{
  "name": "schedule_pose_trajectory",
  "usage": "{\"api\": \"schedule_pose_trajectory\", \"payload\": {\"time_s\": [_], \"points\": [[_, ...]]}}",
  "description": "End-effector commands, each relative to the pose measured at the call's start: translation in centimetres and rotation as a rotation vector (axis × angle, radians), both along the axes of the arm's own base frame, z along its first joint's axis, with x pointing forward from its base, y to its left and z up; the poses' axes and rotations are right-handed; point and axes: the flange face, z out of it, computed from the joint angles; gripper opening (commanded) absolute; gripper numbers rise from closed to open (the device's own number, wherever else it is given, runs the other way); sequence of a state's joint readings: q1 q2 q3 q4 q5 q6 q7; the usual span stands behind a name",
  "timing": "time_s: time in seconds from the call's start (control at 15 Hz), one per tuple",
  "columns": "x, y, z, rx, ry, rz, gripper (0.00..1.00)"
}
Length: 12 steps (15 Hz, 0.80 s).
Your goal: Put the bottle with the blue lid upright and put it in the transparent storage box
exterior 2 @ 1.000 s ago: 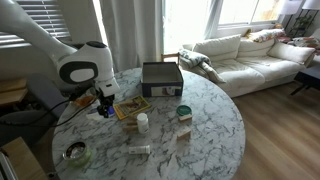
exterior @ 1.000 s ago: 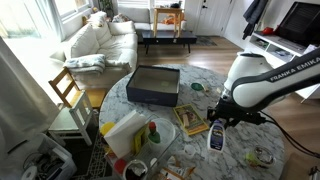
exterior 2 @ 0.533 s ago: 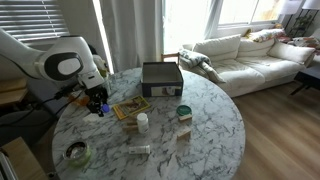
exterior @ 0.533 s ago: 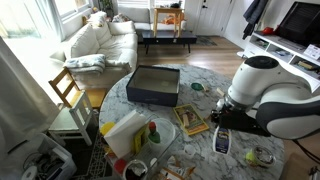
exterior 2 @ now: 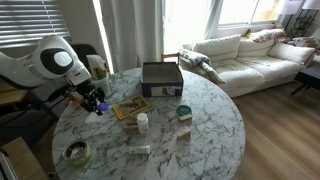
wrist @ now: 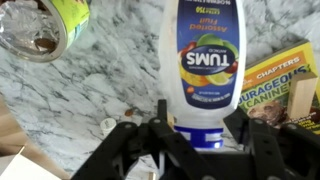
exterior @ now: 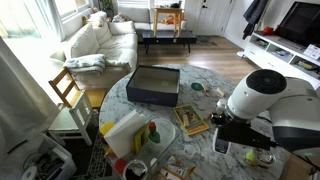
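My gripper is shut on the bottle with the blue lid, a white bottle with a blue-and-white label. Its fingers clamp the lid end, and the body points away from the wrist over the marble table. In both exterior views the gripper hangs low over the table near its edge, and the bottle peeks out below it. The transparent storage box stands on the table, not far from the gripper.
A dark rectangular box sits at the far side. A yellow book lies beside the gripper. A round open tin is close by. A small white bottle and a flat, round green object stand mid-table.
The gripper has turned and risen a little, with the bottle still near the book. The grip on the bottle has not changed.
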<state>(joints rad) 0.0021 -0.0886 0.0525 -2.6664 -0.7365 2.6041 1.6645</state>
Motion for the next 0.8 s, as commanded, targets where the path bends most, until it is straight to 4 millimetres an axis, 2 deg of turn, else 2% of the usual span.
{"api": "schedule_pose_trajectory", "payload": {"time_s": [0.0,0.27,0.33,0.73], "points": [[-0.27,0.36,-0.39,0.037,0.004,0.005,0.59],[-0.76,0.58,-1.35,0.094,0.013,0.015,0.59],[-0.75,0.59,-1.35,0.094,0.013,0.015,0.34],[-0.14,1.18,-0.72,-0.084,-0.062,0.070,0.34]]}}
